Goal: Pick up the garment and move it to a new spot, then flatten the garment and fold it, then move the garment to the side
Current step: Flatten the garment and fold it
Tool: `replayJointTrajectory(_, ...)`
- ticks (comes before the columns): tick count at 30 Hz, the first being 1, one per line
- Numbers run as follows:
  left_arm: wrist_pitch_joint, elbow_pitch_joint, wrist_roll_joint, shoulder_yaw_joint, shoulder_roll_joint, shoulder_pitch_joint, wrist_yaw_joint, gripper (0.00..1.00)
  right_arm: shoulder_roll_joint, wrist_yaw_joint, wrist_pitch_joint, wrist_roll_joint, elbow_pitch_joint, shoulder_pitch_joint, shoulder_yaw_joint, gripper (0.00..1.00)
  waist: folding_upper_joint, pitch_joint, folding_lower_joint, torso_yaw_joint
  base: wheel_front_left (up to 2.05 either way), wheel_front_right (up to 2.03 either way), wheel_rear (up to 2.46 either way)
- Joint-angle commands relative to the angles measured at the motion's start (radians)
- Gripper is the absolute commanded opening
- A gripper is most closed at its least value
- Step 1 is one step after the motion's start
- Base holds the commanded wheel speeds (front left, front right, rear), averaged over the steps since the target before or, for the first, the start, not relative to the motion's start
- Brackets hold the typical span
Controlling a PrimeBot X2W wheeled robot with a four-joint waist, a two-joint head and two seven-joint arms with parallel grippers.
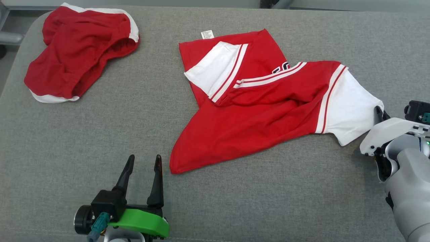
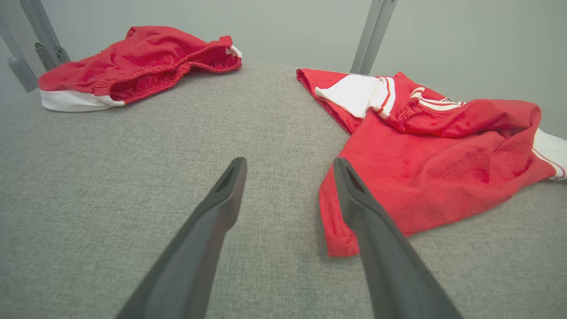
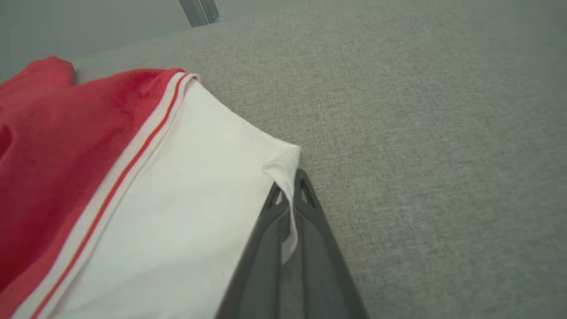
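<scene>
Lying: the garment point(image 1: 255, 117), a red jersey with white sleeves, is crumpled on the grey bench point(image 1: 100, 134), a little right of the middle. One sleeve is folded over the body and the other sleeve point(image 1: 349, 107) reaches out to the right.
Risk: the grip takes only a thin edge of that white sleeve. I think a quick pull may let the cloth slip out.
Second risk: a pull at one sleeve alone may stretch it, while the body drags on the rough cover and bunches more.
Garment to right claw: the sleeve hem is between the fingers, and the rest spreads to the left of it.
Right claw point(image 3: 289, 195): narrow, pinched on the sleeve hem.
Garment to left claw: the near left corner lies just right of it, apart I believe.
Left claw point(image 1: 144, 159): wide, holding nothing, low over the bench.
Further out: red shorts point(image 1: 77, 53) at the far left, well apart.
</scene>
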Motion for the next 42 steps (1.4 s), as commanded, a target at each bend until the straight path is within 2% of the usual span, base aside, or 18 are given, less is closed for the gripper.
replayJointTrajectory(1, -0.001, 0.004, -0.007, -0.003, 0.001, 0.003, -0.007, 1.0, -0.002, -0.002, -0.012, 0.015, -0.011, 0.017, 0.006, 0.0, 0.0055, -0.007, 0.0, -0.007, 0.0, 0.0, 0.0)
replayJointTrajectory(9, -0.001, 0.095, -0.117, -0.048, 0.001, 0.035, -0.041, 1.0, -0.009, -0.002, -0.064, 0.152, -0.164, 0.137, 0.052, 0.0, 0.0055, -0.031, 0.0, -0.034, 0.0, 0.0, 0.0)
replayJointTrajectory(16, 0.014, 0.21, -0.249, -0.114, 0.002, -0.021, -0.056, 1.0, -0.003, -0.002, -0.072, 0.204, -0.277, 0.213, 0.089, 0.0, 0.0055, -0.042, 0.0, -0.067, 0.0, 0.0, 0.0)
replayJointTrajectory(24, 0.032, 0.333, -0.369, -0.154, 0.002, -0.106, -0.015, 1.0, 0.01, -0.002, -0.074, 0.218, -0.332, 0.24, 0.124, 0.0, 0.0055, -0.035, 0.0, -0.105, 0.0, 0.0, 0.0)
replayJointTrajectory(31, 0.029, 0.391, -0.441, -0.183, 0.001, -0.142, -0.014, 1.0, 0.005, -0.002, -0.073, 0.23, -0.357, 0.249, 0.141, 0.0, 0.0055, -0.029, 0.0, -0.124, 0.0, 0.0, 0.0)
replayJointTrajectory(32, 0.027, 0.395, -0.45, -0.187, 0.001, -0.145, -0.016, 0.83, 0.004, -0.002, -0.073, 0.231, -0.359, 0.25, 0.141, 0.0, 0.0055, -0.028, 0.0, -0.126, 0.0, 0.0, 0.0)
replayJointTrajectory(33, 0.026, 0.398, -0.456, -0.191, 0.001, -0.149, -0.018, 0.49, 0.004, -0.002, -0.073, 0.231, -0.361, 0.251, 0.141, 0.0, 0.0055, -0.028, 0.0, -0.128, 0.0, 0.0, 0.0)
replayJointTrajectory(34, 0.024, 0.403, -0.459, -0.197, 0.001, -0.152, -0.02, 0.28, 0.004, -0.002, -0.073, 0.231, -0.363, 0.253, 0.141, 0.0, 0.0055, -0.029, 0.0, -0.128, 0.0, 0.0, 0.0)
replayJointTrajectory(35, 0.022, 0.407, -0.461, -0.203, 0.0, -0.155, -0.022, 0.0, 0.004, -0.002, -0.073, 0.231, -0.366, 0.254, 0.141, 0.0, 0.0055, -0.03, 0.0, -0.129, 0.0, 0.0, 0.0)
replayJointTrajectory(42, 0.004, 0.372, -0.467, -0.19, 0.002, -0.165, -0.034, 0.0, 0.01, -0.002, -0.074, 0.24, -0.417, 0.267, 0.128, 0.0, 0.0055, -0.044, 0.0, -0.128, 0.0, 0.0, 0.0)
